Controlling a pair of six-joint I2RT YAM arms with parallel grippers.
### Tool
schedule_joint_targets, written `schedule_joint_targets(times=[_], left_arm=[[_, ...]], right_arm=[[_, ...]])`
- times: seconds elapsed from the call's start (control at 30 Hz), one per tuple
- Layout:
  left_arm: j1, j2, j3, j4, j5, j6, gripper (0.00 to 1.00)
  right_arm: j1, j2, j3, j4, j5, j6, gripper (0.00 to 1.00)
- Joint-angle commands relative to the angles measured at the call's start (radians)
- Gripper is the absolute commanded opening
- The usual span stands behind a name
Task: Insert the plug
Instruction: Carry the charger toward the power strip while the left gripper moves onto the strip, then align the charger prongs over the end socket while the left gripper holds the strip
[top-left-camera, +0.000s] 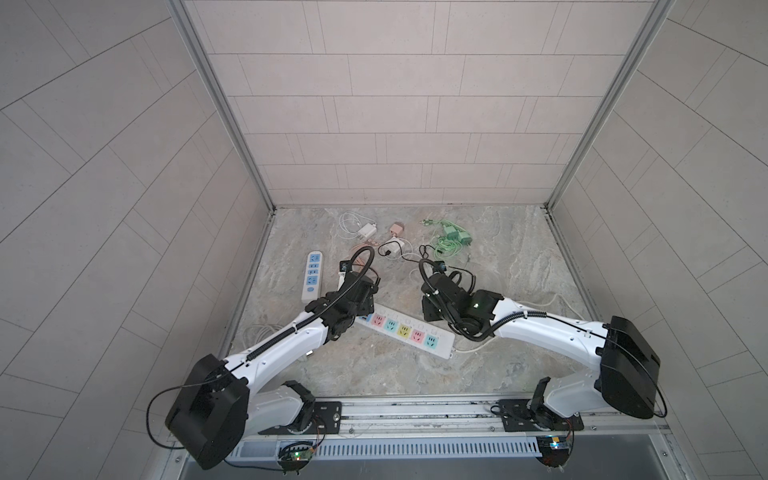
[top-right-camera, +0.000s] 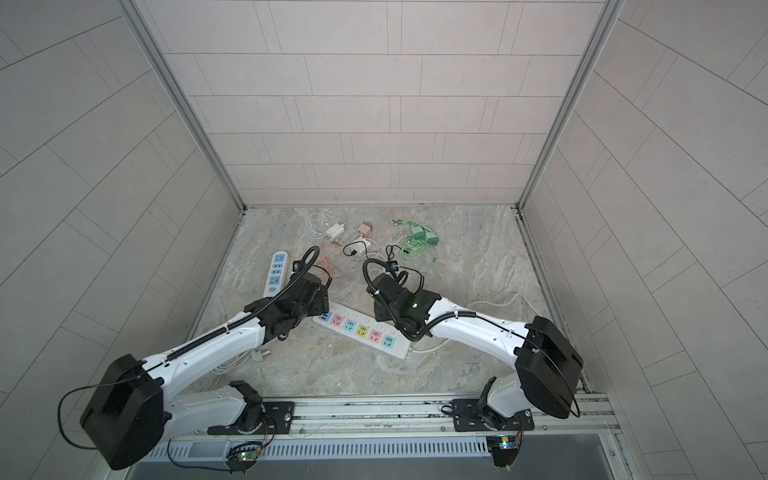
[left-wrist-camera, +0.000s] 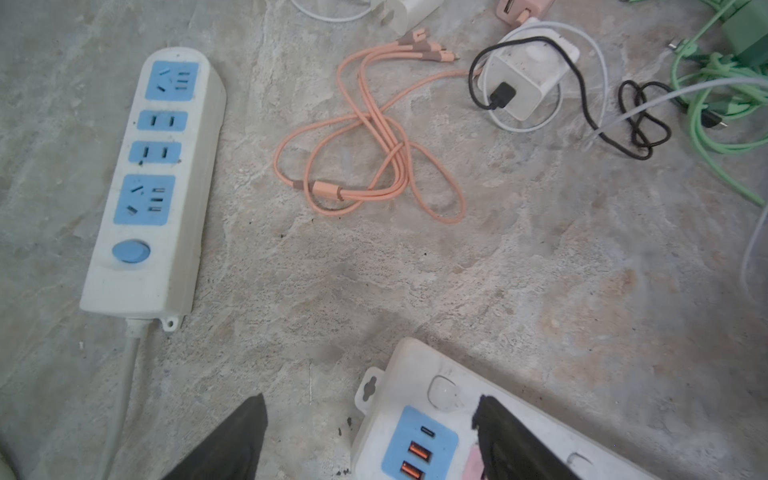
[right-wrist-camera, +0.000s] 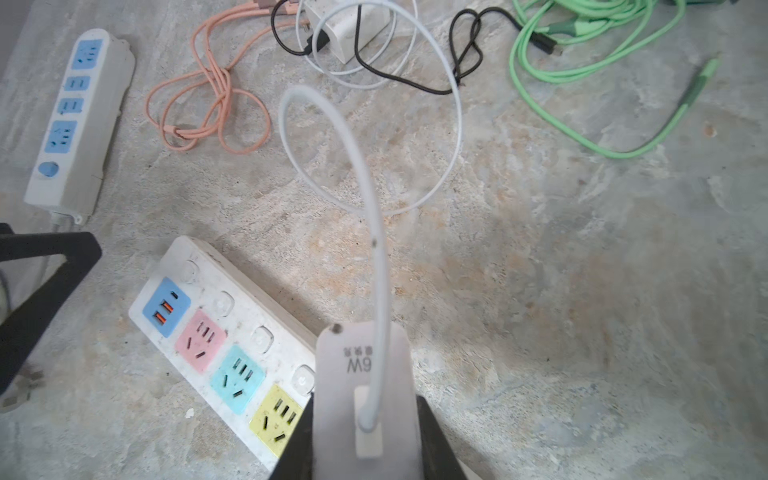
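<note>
Fingers (right-wrist-camera: 299, 449) of the right gripper (right-wrist-camera: 365, 401) are pinched narrow on both flanks of the white 6W charger (right-wrist-camera: 361, 365). Its printed face is toward the wrist camera and its prongs are hidden underneath. The charger hangs over the multicolour power strip (right-wrist-camera: 249, 316), just beside the yellow socket (right-wrist-camera: 276, 415). The left gripper (left-wrist-camera: 370, 415) is spread wide at the strip's USB panel (left-wrist-camera: 417, 446). One finger (left-wrist-camera: 511, 440) is over the pink socket (right-wrist-camera: 201, 340), the other past the strip's end over bare table; cannot tell whether either touches.

Step in hand, as judged: lining the prongs up with a socket.
- Square the charger body to the slot pattern first.
- Come straight down and press along the prong axis.
- The strip lies loose and may skate, so the left gripper could pin it.
- The white cable (right-wrist-camera: 376, 249) loops back into the far clutter. Slack looks ample, but it may tug.

Room:
- Open stone-patterned table (right-wrist-camera: 602, 311) lies on the right arm's outer side.
- The orange cable (left-wrist-camera: 374, 166), green cable (right-wrist-camera: 582, 137) and blue-faced power strip (left-wrist-camera: 153, 187) are well apart from the yellow socket.
- The left arm is near on the USB side, so keep any lateral correction small.
</note>
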Motion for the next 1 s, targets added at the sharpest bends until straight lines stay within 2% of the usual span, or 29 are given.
schedule_joint_targets(times=[0.0,0.23,0.37,0.57,0.73,0.97], left_arm=[[0.011,-0.012,-0.024,0.002,0.049,-0.032,0.85],[0.013,0.006,-0.032,0.006,0.103,-0.045,0.85],[0.013,-0.013,-0.032,-0.021,0.109,-0.071,0.85],[0.013,-0.034,0.031,-0.153,0.118,-0.08,0.85],[0.014,-0.059,-0.001,-0.128,0.153,-0.095,0.85],[0.015,-0.114,-0.016,-0.151,0.114,-0.099,0.85]], right_arm=[[0.057,-0.031,-0.018,-0.02,0.206,0.116,0.04],[0.212,0.003,-0.014,-0.089,0.386,0.282,0.01],[0.274,0.024,-0.007,-0.132,0.441,0.365,0.01],[0.312,0.049,0.001,-0.19,0.459,0.459,0.0],[0.337,0.046,-0.024,-0.208,0.486,0.53,0.0],[0.378,0.074,-0.04,-0.235,0.519,0.623,0.0]])
